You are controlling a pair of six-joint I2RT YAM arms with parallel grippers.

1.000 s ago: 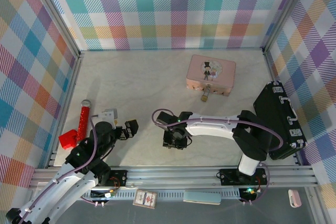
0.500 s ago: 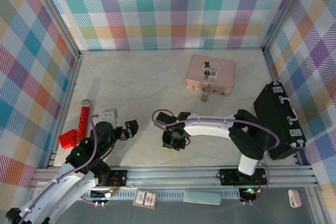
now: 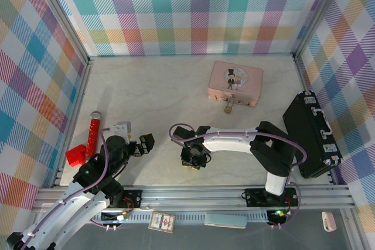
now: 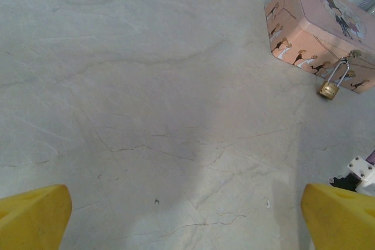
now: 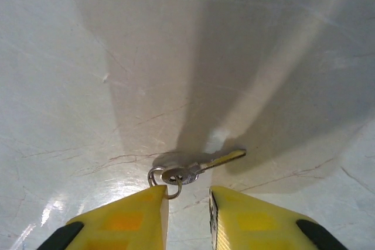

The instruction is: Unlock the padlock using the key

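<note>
The key (image 5: 199, 171) is thin and silvery, with a small split ring on its head. It lies flat on the marble table just beyond my right gripper (image 5: 187, 194). That gripper is narrowly open, and its left fingertip (image 5: 153, 198) touches the ring. In the top view the right gripper (image 3: 193, 159) points down at the table's near middle. The brass padlock (image 3: 227, 108) (image 4: 329, 89) hangs by its shackle from the pink tin (image 3: 235, 80) (image 4: 310, 27) at the back. My left gripper (image 3: 143, 144) (image 4: 187, 215) is wide open with nothing in it, near the left front.
A black case (image 3: 310, 136) lies along the right wall. A red cylinder-handled tool (image 3: 92, 133) and a red block (image 3: 76, 155) sit by the left wall. Bare marble lies between the grippers and the tin.
The right gripper has crept a little to the left and nearer the front edge, staying low over the table. The left arm has not moved.
</note>
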